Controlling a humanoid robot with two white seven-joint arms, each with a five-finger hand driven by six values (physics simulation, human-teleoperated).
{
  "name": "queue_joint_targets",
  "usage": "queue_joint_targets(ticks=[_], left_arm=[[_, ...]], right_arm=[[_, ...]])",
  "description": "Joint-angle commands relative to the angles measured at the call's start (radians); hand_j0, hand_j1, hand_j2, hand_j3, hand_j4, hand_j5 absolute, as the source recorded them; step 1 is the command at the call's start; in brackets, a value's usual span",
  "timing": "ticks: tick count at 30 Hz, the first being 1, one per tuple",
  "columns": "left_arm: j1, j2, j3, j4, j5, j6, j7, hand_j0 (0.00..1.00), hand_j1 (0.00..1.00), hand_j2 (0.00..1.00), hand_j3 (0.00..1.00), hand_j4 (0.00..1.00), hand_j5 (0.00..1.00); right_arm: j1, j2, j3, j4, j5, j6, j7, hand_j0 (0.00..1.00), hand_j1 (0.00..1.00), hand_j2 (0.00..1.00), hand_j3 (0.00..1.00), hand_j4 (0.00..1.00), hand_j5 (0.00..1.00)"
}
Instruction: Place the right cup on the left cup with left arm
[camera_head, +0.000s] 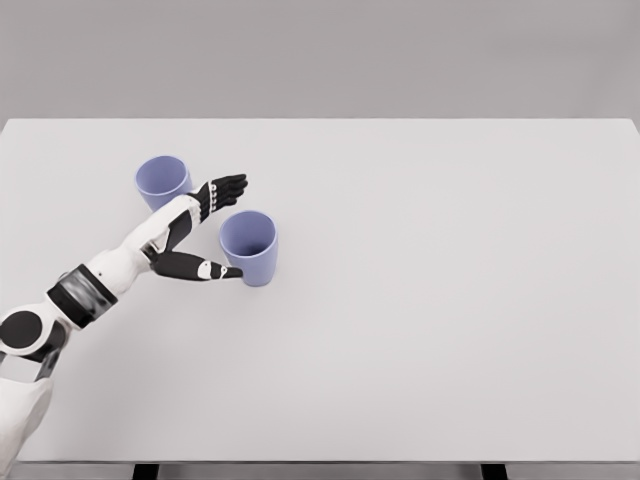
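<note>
My left hand (205, 235) is spread beside the right cup (249, 247), thumb at its eight o'clock; it looks light, rigid and slick, so I'd grip its wall before moving to the left cup (162, 181).

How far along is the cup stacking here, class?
Done: the left hand has reached the right cup, fingers spread, thumb at its base. In hand: no closed grasp; the cup stands on the table. Left: grip, lift, and set it on the left cup, which stands apart.
</note>
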Motion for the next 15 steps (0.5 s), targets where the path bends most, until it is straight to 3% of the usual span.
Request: queue_joint_targets(ticks=[1,15], left_arm=[[0.0,-0.013,-0.001,0.03,0.004,-0.002,0.0,0.99,0.99,0.99,0.99,0.99,0.99],[-0.005,-0.043,-0.012,0.076,-0.027,-0.008,0.0,0.99,0.99,0.99,0.99,0.99,0.99]], right_arm=[[0.0,0.0,0.0,0.0,0.0,0.0,0.001,1.0,1.0,1.0,1.0,1.0,1.0],[0.0,0.0,0.0,0.0,0.0,0.0,0.0,1.0,1.0,1.0,1.0,1.0,1.0]])
